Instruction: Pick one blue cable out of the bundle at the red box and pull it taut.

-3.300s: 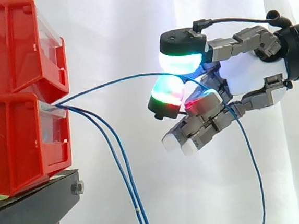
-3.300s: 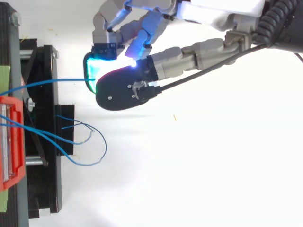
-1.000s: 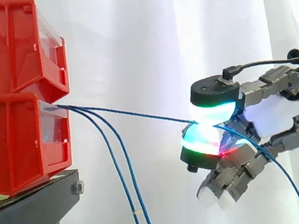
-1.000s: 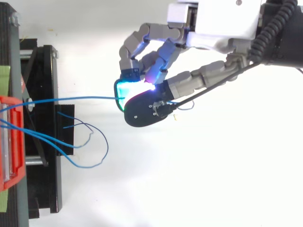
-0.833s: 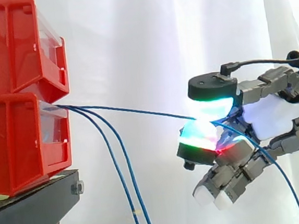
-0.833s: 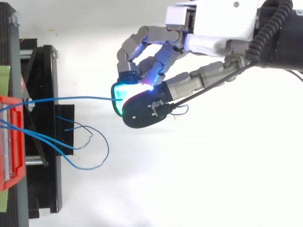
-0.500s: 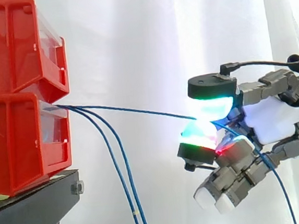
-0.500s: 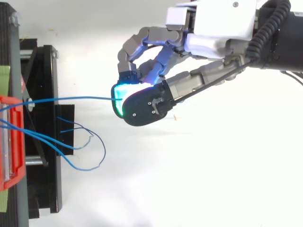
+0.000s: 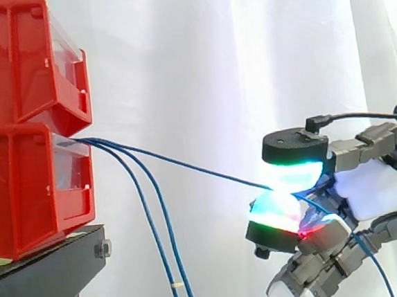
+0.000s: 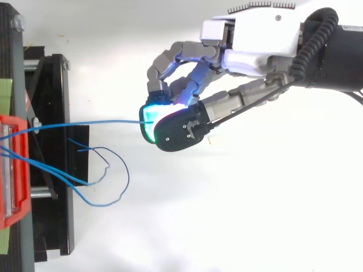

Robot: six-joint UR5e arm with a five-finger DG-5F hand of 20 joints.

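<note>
The hand (image 9: 369,192) pinched one blue cable (image 9: 186,165) between its glowing pads (image 9: 295,176); the strand ran almost straight back to the red box (image 9: 22,198). A steady pull directly away from the box, with firm pinch, looked wisest, sparing the two slack cables (image 9: 170,283) hanging beside it

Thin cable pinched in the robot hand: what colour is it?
Blue; the thin taut cable shows best in the side view.

The side camera sits close and level with the red bins (image 9: 23,136) at its left edge, facing the white curtain (image 9: 212,64). The hand (image 9: 372,189) enters from its right. The top camera looks straight down. Both views share the bins' front, the hand and the blue cable (image 9: 186,165) between them.
</note>
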